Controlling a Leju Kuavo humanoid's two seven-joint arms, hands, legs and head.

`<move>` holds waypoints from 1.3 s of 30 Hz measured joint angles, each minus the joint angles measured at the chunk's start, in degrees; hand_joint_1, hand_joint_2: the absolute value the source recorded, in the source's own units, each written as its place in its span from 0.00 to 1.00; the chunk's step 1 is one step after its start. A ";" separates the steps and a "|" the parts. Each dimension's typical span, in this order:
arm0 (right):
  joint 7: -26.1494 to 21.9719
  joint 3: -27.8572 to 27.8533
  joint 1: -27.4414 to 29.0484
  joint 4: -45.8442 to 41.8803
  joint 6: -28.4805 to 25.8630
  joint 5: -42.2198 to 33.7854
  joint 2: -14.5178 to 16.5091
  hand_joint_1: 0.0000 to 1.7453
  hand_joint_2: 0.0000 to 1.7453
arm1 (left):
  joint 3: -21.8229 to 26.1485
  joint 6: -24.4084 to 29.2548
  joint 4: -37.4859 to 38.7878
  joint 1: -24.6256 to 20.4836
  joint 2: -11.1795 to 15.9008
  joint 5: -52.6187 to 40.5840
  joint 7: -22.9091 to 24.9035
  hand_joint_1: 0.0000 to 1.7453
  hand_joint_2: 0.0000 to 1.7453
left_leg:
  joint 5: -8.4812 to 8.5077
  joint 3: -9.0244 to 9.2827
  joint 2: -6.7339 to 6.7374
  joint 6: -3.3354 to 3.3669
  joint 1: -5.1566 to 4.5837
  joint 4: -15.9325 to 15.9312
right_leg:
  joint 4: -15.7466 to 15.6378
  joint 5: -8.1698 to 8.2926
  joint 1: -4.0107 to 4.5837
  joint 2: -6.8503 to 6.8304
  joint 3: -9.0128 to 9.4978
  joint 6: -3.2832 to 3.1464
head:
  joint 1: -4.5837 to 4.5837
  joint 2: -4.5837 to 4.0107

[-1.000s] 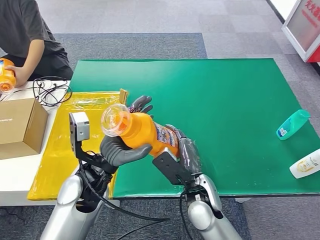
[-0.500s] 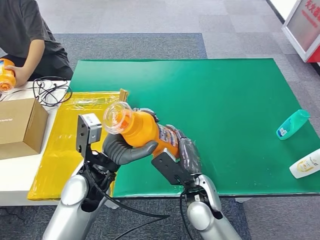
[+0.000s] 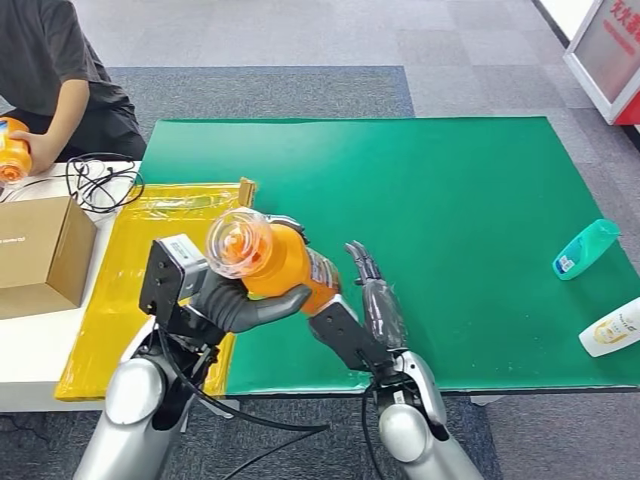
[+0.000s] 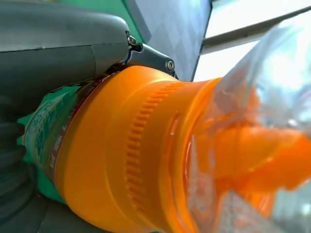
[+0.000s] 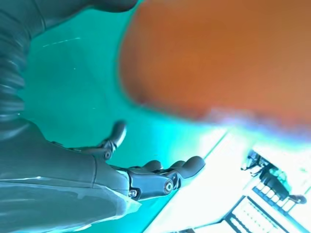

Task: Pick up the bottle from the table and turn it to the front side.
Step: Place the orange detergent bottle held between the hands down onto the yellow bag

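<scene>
Right hand (image 3: 375, 295) has just released the orange bottle (image 3: 283, 262), fingers now spread. Left hand (image 3: 245, 300) alone grips it; handover done, rotation pending.

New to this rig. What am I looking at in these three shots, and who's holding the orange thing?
A humanoid robot with two silver arms. The wide picture looks down from its head; the two close-ups come from cameras at its wrists. Its left hand grips the orange bottle above the green table; the left wrist view shows that bottle close up. Its right hand is open beside the bottle. A teal bottle and a white bottle lie near the table's right edge. A person sits at the far left.
</scene>
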 joint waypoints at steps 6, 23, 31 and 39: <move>-1.01 -3.00 1.57 -1.43 1.06 -1.96 0.00 0.00 1.00 | 2.52 -3.07 -4.08 -1.52 3.17 -7.54 4.92 1.00 1.00 | 0.03 0.01 0.00 -0.05 0.01 0.00 | 0.01 0.01 0.01 0.00 0.00 -0.01 | 0.00 0.00; -3.63 -8.91 2.87 -0.99 2.60 -2.15 0.42 0.00 1.00 | 0.56 -17.92 3.27 -9.04 29.22 -11.21 17.39 1.00 1.00 | 0.10 0.02 0.09 -0.16 0.05 0.00 | 0.10 0.05 0.08 0.13 -0.08 -0.10 | -0.01 0.00; -3.81 -9.23 2.85 -0.17 3.44 -1.80 0.90 0.00 1.00 | -2.69 -16.88 10.73 -9.41 32.48 -26.14 19.15 1.00 1.00 | 0.10 0.02 0.11 -0.16 0.03 0.00 | 0.09 0.04 0.08 0.15 -0.10 -0.11 | -0.01 0.00; -3.45 -9.23 2.85 -0.09 3.66 -0.91 1.52 0.00 1.00 | -3.24 -14.53 21.20 -15.78 24.46 -43.93 16.28 1.00 1.00 | 0.10 0.02 0.05 -0.16 0.02 0.02 | 0.08 0.07 0.05 0.10 -0.07 -0.10 | 0.00 0.00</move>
